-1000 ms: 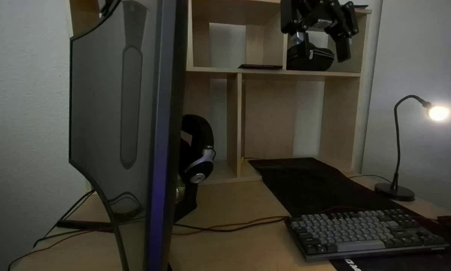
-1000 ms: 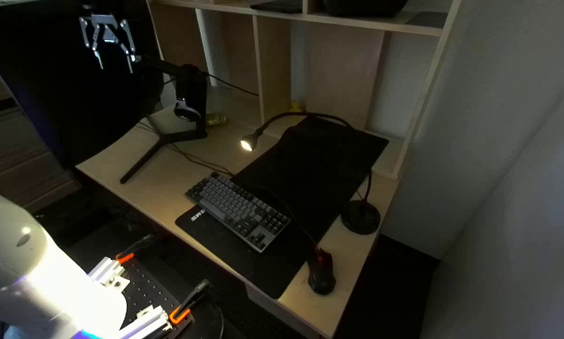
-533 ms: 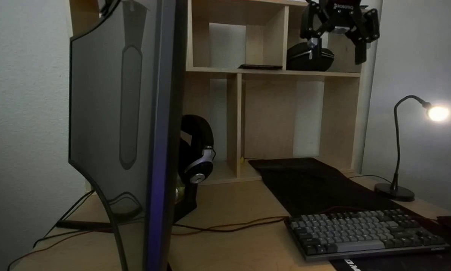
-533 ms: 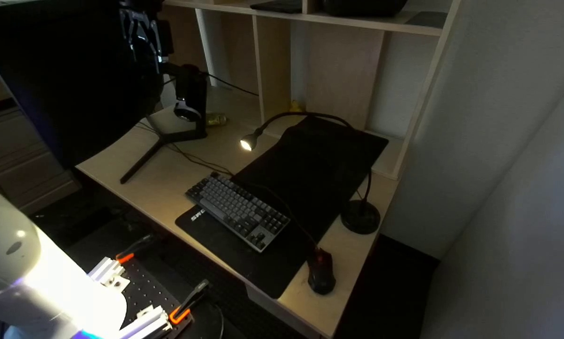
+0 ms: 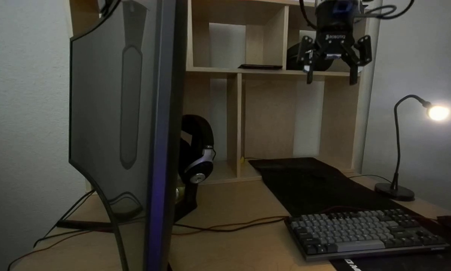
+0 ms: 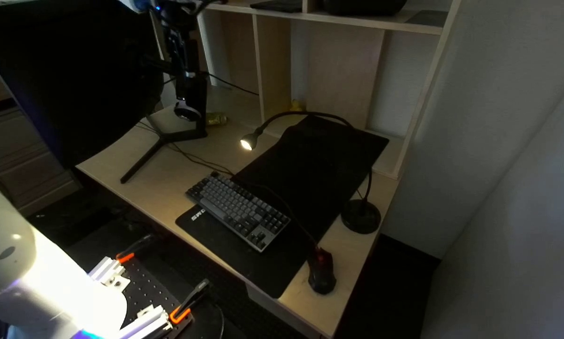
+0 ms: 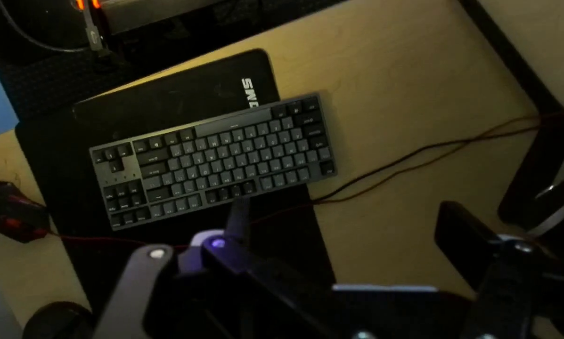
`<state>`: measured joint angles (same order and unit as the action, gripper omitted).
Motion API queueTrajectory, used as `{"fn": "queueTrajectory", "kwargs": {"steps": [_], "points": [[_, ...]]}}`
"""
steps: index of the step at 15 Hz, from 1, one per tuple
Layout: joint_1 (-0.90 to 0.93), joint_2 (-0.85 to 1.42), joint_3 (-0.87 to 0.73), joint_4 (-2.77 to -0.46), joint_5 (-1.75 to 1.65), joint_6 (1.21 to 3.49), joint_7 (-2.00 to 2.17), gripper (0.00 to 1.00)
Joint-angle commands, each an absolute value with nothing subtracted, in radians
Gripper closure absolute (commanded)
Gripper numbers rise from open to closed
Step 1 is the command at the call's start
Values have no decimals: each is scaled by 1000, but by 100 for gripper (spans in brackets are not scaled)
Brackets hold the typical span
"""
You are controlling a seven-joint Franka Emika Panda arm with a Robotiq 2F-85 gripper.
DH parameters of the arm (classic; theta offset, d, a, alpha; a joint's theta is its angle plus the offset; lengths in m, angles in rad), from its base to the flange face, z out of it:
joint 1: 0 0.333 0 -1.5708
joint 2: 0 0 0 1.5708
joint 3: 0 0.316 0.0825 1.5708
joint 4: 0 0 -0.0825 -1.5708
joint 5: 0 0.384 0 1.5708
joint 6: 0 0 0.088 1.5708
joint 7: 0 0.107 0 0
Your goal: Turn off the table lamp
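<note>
The table lamp stands on the desk, lit, with a thin curved dark stem [image 5: 397, 139], a glowing head [image 5: 438, 112] and a round dark base [image 5: 394, 192]. In an exterior view its head [image 6: 249, 141] hangs over the desk and its base [image 6: 361, 216] is near the right edge. A dark round part of the base [image 7: 58, 320] shows at the lower left of the wrist view. My gripper [image 5: 331, 79] is open, empty and pointing down, high above the desk and apart from the lamp. In the wrist view the fingers [image 7: 465, 245] stand wide apart.
A keyboard [image 6: 238, 212] lies on a black desk mat [image 6: 310, 160], with a mouse [image 6: 321, 273] beside it. A large monitor [image 5: 165, 135] and a headphone stand [image 5: 190, 199] are opposite the lamp. A wooden shelf [image 5: 274, 71] rises behind. Cables [image 7: 404, 160] cross the desk.
My gripper has swung from a tilted pose to pointing down. It has moved right in both exterior views and come lower. The lamp has not moved and stays lit.
</note>
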<state>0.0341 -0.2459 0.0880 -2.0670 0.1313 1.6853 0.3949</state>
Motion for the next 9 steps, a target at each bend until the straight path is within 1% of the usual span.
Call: {"fn": "queueTrajectory", "kwargs": {"steps": [1,2,3,4,7,8,9], "points": [[-29,-40,31,-1945,145,1744,469,0],[-40,25,9,-1887,157,1731,488,0],[-13,-92,25,-2000,136,1748,451,0],[-20,-51,10,-1974,137,1748,447,0],[-13,-27,19,-1970,92,1778,488,0],[-18,45,17,-1927,86,1813,599,0],[-29,125,2,-1869,107,1842,620,0]]}}
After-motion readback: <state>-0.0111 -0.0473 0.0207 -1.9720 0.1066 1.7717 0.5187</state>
